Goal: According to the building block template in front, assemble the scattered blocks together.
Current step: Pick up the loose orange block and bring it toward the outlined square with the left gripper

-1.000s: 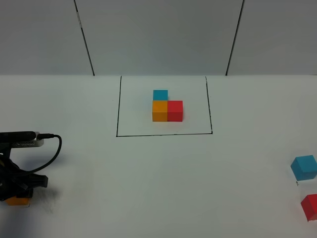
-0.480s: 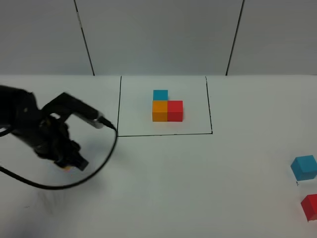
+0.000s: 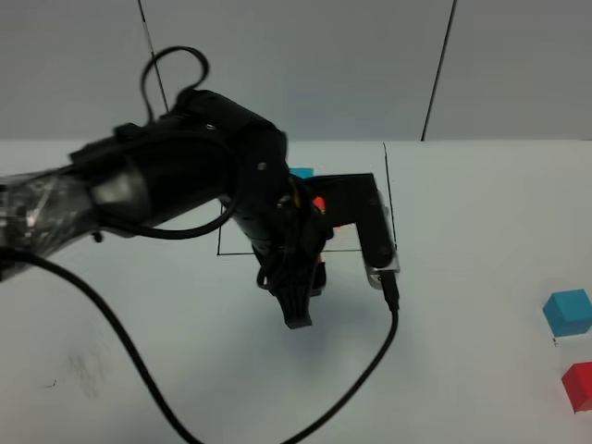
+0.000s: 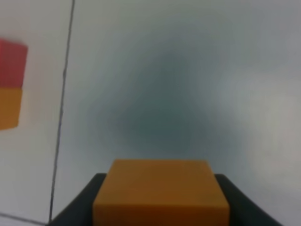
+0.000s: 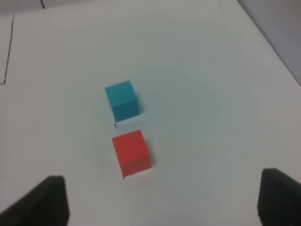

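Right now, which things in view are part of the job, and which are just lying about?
Job: orange cube in left claw; loose blue cube; loose red cube; framed template.
Not job: arm cable; table scuff marks.

From the high cam the left arm (image 3: pixel 185 190) sits right over the building block template (image 3: pixel 301 172). Only a sliver of its blue cube and a speck of red peek out, its orange one is totally covered, and part of the black outline (image 3: pixel 391 199) is lost too, while the loose red cube (image 3: pixel 580 387) gets chopped by the right edge. On the left wrist cam the held orange cube (image 4: pixel 161 193) runs off the picture's edge and the template cubes are blurry and cut off as well. The right wrist cam only catches the right gripper (image 5: pixel 162 205) as two fuzzy dark fingertips (image 5: pixel 44 202) at the frame's edge.
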Controlling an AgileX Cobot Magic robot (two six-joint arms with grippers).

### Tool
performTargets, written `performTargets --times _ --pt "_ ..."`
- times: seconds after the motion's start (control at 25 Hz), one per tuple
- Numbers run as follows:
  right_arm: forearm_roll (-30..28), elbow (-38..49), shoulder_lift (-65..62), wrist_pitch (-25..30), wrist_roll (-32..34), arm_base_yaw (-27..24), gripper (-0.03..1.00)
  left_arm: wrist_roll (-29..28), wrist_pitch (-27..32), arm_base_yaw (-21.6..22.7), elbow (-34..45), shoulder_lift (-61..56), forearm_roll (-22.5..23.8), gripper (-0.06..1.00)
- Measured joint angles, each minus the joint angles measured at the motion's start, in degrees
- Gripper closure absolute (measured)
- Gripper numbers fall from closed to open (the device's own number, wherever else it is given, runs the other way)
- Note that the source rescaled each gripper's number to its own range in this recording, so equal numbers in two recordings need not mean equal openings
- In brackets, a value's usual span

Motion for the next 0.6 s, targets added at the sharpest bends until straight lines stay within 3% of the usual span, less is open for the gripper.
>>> performTargets --times 0.16,0.6 --pt "0.0 0.0 0.0 0.0 0.0 0.0 0.3 0.0 3.4 -1.7 -4.5 6.8 0.0 0.94" --pt "0.0 0.0 0.0 0.0 0.0 0.0 0.3 -3.6 7.8 -1.8 -4.9 14.4 -0.7 0.94"
